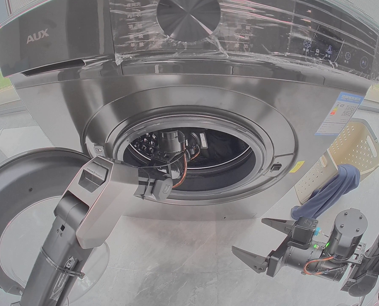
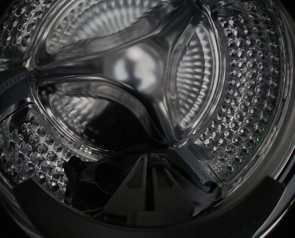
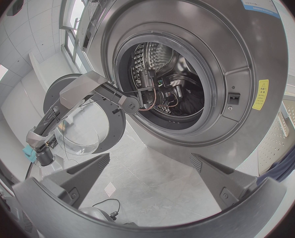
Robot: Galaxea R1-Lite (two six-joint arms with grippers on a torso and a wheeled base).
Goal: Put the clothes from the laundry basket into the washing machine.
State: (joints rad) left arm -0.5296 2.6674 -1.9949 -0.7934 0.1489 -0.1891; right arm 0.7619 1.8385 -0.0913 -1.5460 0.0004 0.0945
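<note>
Clothing left to load was the blue garment (image 1: 329, 192), draped over the rim of the laundry basket (image 1: 359, 145) to the right of the washing machine (image 1: 240, 103). Its long axis ran down the basket's front wall. It lay just behind and to the right of my right gripper (image 1: 249, 234), so that arm was by far the nearer. The gripper hung low over the floor, jaws wide and empty, tips pointing left, away from the cloth. I judged the wrist would have to swing round before any grasp. My left gripper (image 2: 150, 162) was deep inside the drum (image 2: 246, 83), fingers drawn together over dark clothes (image 2: 84, 179). I could not tell whether a fold was pinched.
</note>
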